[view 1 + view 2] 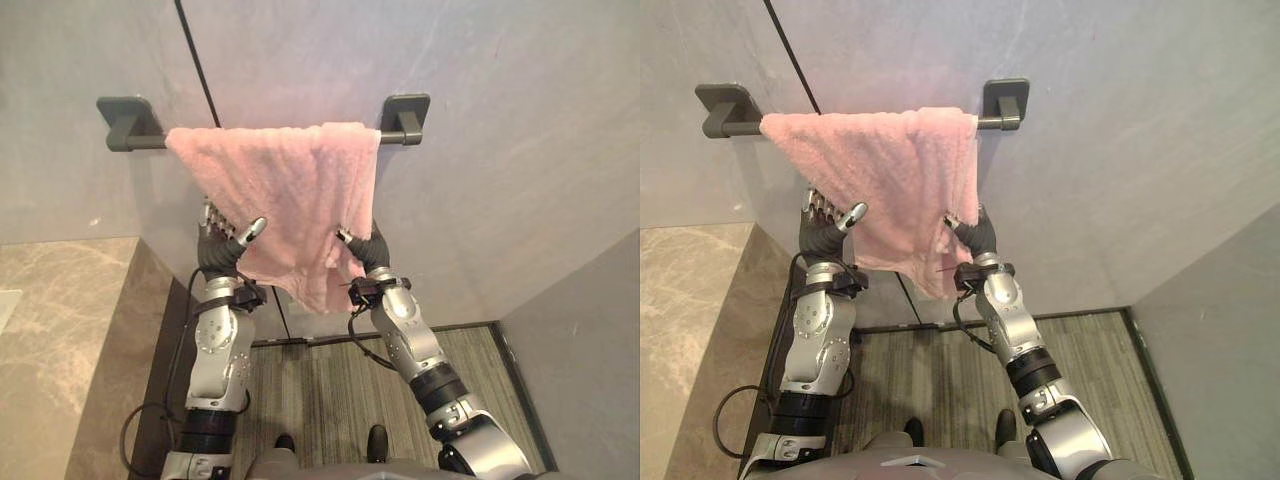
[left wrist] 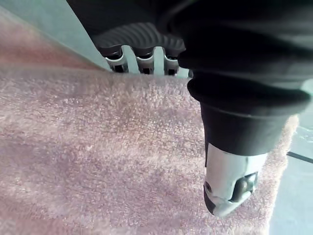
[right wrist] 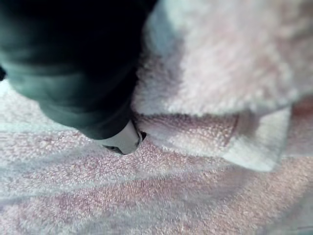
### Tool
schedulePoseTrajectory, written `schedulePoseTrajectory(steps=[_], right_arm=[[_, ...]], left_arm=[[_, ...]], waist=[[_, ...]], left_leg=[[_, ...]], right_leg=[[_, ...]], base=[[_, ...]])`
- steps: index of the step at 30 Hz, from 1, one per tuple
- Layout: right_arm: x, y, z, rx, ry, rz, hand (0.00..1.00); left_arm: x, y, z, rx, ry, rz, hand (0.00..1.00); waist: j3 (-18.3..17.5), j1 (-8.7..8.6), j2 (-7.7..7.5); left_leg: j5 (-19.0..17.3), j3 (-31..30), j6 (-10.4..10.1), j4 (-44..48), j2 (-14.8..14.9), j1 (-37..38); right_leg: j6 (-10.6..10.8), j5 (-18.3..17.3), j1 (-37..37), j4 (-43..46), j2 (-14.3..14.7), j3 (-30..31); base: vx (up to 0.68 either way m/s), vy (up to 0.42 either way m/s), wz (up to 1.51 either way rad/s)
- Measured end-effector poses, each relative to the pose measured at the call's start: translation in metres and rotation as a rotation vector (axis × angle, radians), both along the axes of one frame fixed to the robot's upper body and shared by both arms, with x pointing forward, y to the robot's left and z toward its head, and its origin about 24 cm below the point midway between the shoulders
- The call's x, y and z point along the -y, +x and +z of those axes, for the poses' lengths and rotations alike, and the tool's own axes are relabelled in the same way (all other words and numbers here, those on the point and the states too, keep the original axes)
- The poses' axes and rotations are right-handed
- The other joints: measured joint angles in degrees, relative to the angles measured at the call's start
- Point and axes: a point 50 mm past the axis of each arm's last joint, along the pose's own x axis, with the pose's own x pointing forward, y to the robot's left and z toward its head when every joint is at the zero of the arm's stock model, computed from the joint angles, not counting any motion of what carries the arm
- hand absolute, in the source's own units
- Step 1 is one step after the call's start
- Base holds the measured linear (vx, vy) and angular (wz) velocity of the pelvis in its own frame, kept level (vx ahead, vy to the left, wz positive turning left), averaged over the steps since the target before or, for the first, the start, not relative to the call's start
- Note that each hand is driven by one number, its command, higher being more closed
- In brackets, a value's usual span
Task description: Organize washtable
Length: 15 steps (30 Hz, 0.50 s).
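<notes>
A pink towel [image 1: 290, 190] hangs folded over a dark grey bar [image 1: 140, 142] on the grey wall, its lower edge sloping down to a point. My left hand [image 1: 222, 250] is raised at the towel's lower left edge. Its straight fingers [image 2: 138, 58] pass behind the cloth and its thumb [image 2: 230, 186] lies straight in front, open. My right hand [image 1: 368, 250] is up against the towel's lower right corner, where the cloth [image 3: 210, 78] bunches and folds over it. Its thumb [image 3: 124, 139] presses into the pile.
The bar ends in two dark brackets [image 1: 408, 112] on the wall. A beige marble counter [image 1: 60, 330] lies at the left. A striped grey floor [image 1: 330, 380] runs below, with a grey side wall [image 1: 585, 350] at the right.
</notes>
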Motion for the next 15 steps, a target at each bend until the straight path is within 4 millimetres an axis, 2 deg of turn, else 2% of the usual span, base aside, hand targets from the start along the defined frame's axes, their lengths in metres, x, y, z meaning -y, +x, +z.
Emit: schedulePoseTrajectory(steps=[7, 15], right_arm=[[-0.0012, -0.0036, -0.0056, -0.009, -0.033, 0.022, 1.0], [0.0003, -0.0039, -0.007, -0.014, -0.034, 0.016, 1.0]], left_arm=[[0.0056, 0.0014, 0.0028, 0.01, 0.04, -0.013, 1.0], [0.0028, 0.0031, 0.007, 0.025, 0.064, 0.006, 1.0]], waist=[[-1.6, -0.21, 0.36], [-1.8, -0.19, 0.27]], left_leg=[[0.0, 0.6, 0.0, -0.1, 0.0, 0.1], [0.1, 0.4, 0.1, -0.2, 0.0, 0.1]], right_leg=[[0.1, 0.2, -0.2, 0.0, 0.0, 0.7], [0.1, 0.3, -0.2, 0.0, -0.1, 0.6]], base=[[0.0, 0.003, -0.05], [0.0, 0.0, 0.0]])
